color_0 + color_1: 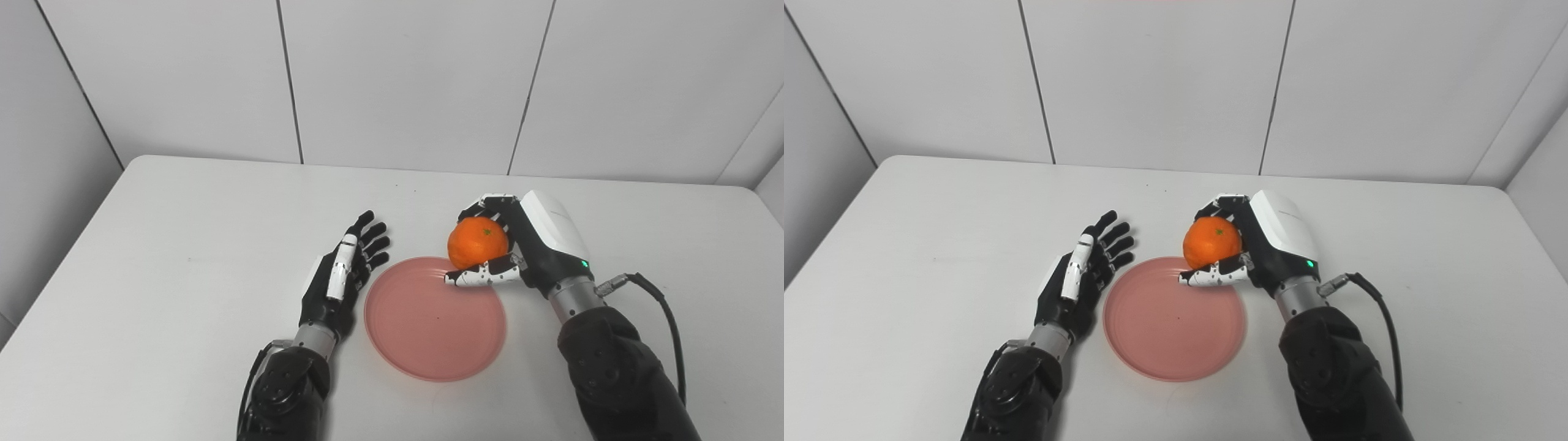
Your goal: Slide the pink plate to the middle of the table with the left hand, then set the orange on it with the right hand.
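Plate first, in the left eye view: a round, shallow pink plastic plate (429, 331) lies flat on the white table (184, 245), near the middle and toward the near edge. The left hand (343, 275), black with a white strip along the thumb, lies just beside the plate's left rim, fingers straight and spread a little, holding nothing; whether it touches the rim cannot be told. The right hand (520, 251), black with a white back shell and a small green light at the wrist, is closed around a round, bright orange fruit with a green stem dot (478, 243), fingers curled over its far side and thumb under its near side. The orange is over the plate's far right rim; the thumb reaches across that rim, and whether the fruit rests on the plate cannot be told. A black cable (664, 318) loops from the right wrist. In the right eye view the same things appear shifted left: the plate (1164, 337), the flat, empty left hand (1081, 275) beside its left rim, and the right hand (1255, 245) clasping the orange (1211, 241) at the far right rim
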Controlling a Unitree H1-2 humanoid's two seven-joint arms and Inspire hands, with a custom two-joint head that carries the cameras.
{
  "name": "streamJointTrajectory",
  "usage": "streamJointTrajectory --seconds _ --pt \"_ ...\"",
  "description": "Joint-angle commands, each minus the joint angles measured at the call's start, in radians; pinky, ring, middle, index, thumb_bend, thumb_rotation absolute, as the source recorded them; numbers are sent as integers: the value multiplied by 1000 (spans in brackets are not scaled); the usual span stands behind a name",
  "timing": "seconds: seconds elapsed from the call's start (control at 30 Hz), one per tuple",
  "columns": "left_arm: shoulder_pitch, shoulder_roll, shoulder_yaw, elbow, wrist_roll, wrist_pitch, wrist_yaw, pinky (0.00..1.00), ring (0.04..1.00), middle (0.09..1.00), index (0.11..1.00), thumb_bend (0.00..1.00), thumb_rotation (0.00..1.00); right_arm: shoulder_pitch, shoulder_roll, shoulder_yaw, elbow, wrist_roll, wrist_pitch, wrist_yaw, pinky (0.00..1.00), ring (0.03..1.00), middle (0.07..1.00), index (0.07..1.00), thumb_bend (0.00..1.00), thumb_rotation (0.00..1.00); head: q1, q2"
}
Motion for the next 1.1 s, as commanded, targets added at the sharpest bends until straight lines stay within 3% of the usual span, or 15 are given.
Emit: streamJointTrajectory --seconds 0.0,0.73,1.07 --pt "-18 -8 -7 -9 16 14 10 872 884 897 903 417 1000 -42 9 11 -1 -5 -50 -1 306 395 473 485 520 136 1 1" --pt "-19 -10 3 -29 21 35 22 876 889 897 902 386 1000 -32 67 119 158 -14 -91 10 280 363 459 486 520 135 -20 8" --pt "-19 2 5 -26 19 23 12 870 887 899 906 384 1000 -14 68 138 148 -44 -68 18 398 486 562 491 522 141 -40 8"
